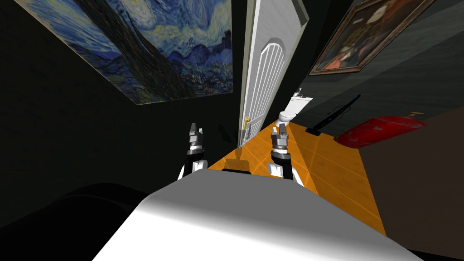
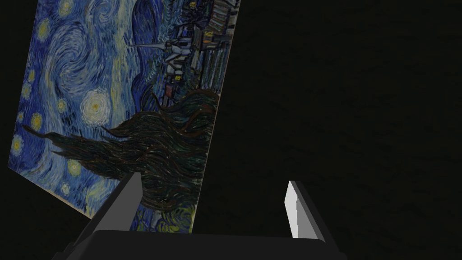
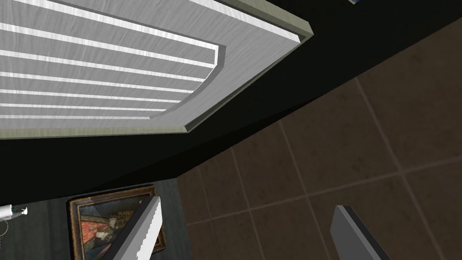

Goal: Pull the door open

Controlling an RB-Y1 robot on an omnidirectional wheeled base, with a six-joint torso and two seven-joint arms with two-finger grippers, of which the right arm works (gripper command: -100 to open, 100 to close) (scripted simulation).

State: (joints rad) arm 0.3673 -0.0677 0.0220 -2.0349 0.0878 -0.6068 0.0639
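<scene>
Right claw (image 1: 279,131) is held released, with nothing between its fingers; left claw (image 1: 195,132) is likewise spread. Door (image 1: 265,77) is seen ajar, ahead and between the claws, its gold handle (image 1: 247,120) ahead of the right claw, toward the left one, ungrasped. If the handle is approached askew, it could be missed, or the door's edge struck and swung away.

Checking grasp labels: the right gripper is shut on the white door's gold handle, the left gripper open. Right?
No: the right gripper is open, apart from the gold handle on the white door; the right wrist view shows its fingers apart, holding nothing. The left gripper is open, as stated.
</scene>
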